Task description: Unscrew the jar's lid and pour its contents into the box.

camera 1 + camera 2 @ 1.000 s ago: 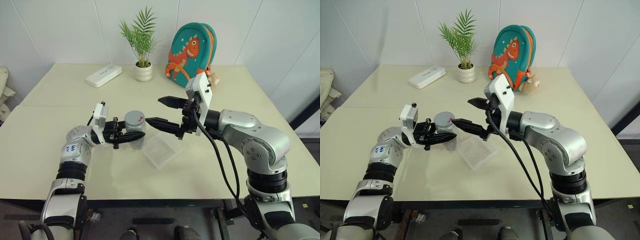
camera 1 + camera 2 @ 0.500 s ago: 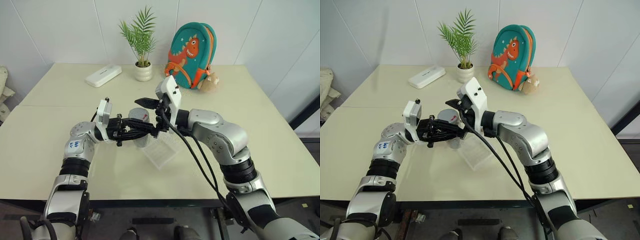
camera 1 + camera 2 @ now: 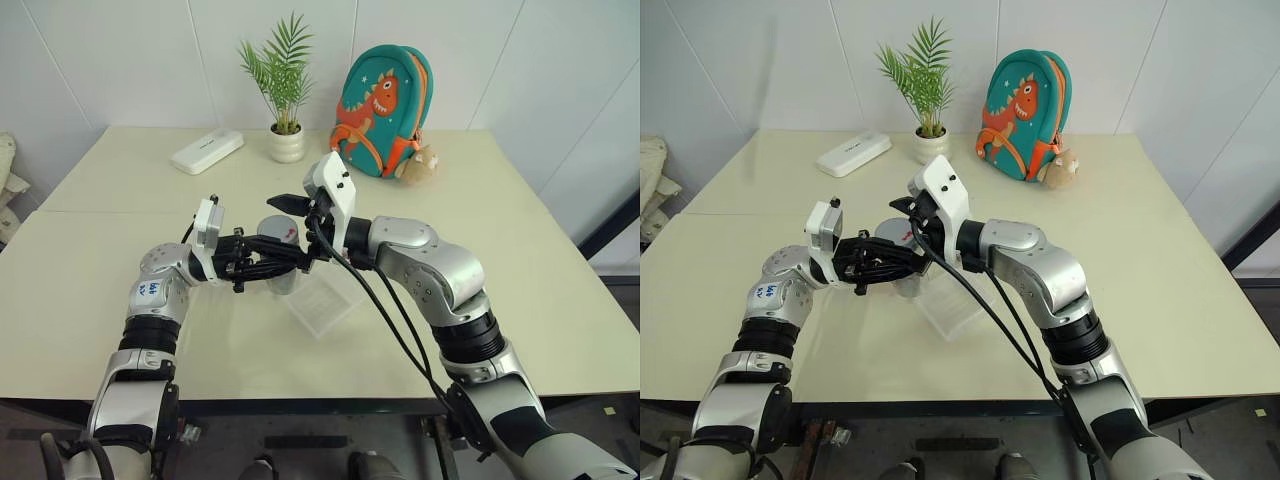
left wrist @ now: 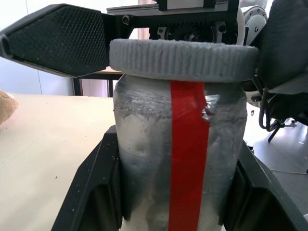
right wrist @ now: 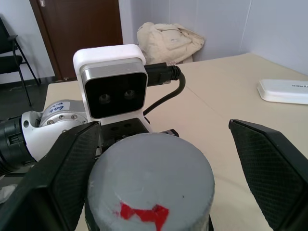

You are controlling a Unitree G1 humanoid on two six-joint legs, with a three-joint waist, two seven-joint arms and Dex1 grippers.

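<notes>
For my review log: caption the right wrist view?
Open right gripper straddling the grey lid of the jar.

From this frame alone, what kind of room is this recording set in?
Likely an office or lab room set up for tabletop trials: a plain cream table against white walls, a dark door beside a black chair, with a potted plant and backpack.

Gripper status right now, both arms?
Left gripper: shut on the jar.
Right gripper: open, jaws on either side of the lid.
</notes>
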